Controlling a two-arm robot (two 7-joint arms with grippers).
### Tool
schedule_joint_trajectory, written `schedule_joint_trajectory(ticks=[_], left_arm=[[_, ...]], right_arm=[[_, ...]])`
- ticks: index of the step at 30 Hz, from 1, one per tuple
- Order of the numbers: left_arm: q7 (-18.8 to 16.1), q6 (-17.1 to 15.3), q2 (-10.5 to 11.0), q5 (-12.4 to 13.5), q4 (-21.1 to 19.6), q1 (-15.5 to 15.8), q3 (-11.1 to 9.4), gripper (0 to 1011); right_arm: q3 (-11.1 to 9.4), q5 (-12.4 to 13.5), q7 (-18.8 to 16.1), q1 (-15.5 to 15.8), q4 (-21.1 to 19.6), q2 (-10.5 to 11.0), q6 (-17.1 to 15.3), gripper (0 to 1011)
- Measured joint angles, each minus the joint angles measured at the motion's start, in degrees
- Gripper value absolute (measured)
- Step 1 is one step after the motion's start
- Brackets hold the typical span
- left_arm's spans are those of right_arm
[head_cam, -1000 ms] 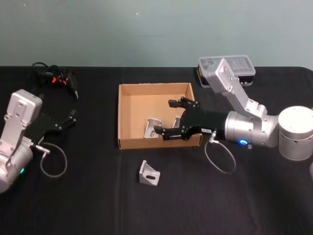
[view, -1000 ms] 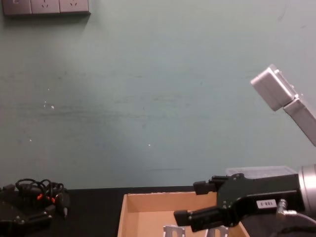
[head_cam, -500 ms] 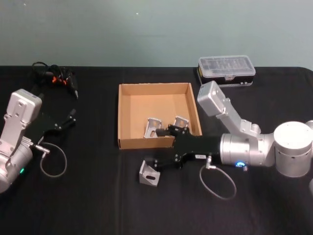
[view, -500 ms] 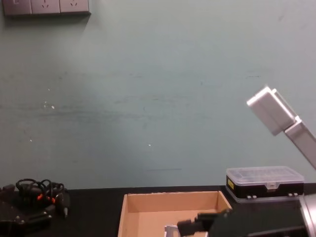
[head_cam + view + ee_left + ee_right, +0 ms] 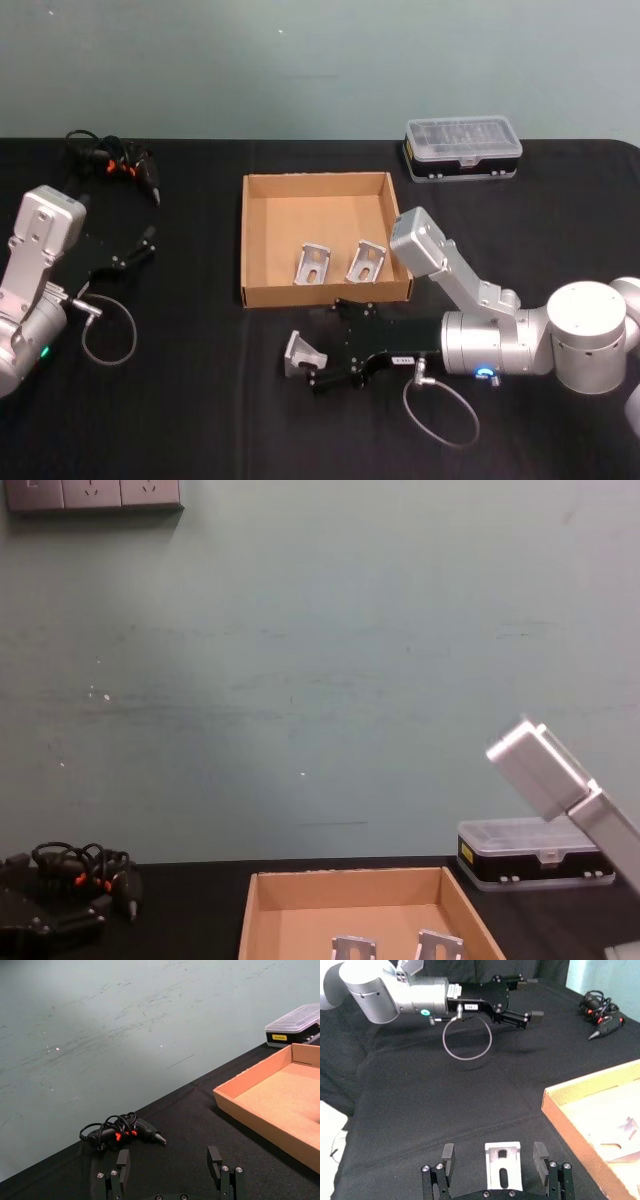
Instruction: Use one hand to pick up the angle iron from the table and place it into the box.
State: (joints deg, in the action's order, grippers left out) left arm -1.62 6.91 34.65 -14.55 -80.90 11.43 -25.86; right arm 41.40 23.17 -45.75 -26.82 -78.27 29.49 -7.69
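One silver angle iron (image 5: 302,353) lies on the black table (image 5: 200,400) just in front of the brown cardboard box (image 5: 300,293). My right gripper (image 5: 322,357) is low over the table, open, with a finger on either side of that angle iron (image 5: 503,1166). In the right wrist view there are gaps between the fingers (image 5: 447,1156) and the metal. Two more angle irons (image 5: 312,263) (image 5: 366,260) lie inside the box (image 5: 262,912). My left gripper (image 5: 169,1162) is parked open at the table's left (image 5: 130,250), holding nothing.
A black plastic case with a clear lid (image 5: 462,146) stands behind the box at the right. A black cabled unit with orange marks (image 5: 112,160) lies at the back left. My right arm's elbow (image 5: 420,240) rises beside the box's front right corner.
My right gripper has come out from over the box, moved toward the table's front and dropped low, and its fingers now straddle the angle iron on the table. The left arm stayed put.
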Motion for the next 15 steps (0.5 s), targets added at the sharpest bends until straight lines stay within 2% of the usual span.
schedule_joint_trajectory(ticks=[15], left_arm=[[0.0, 0.0, 0.0, 0.0, 0.0, 0.0, 0.0, 1011]], right_arm=[[0.75, 0.04, 1.03, -0.32, 3.87, -1.03, 0.53, 1000]])
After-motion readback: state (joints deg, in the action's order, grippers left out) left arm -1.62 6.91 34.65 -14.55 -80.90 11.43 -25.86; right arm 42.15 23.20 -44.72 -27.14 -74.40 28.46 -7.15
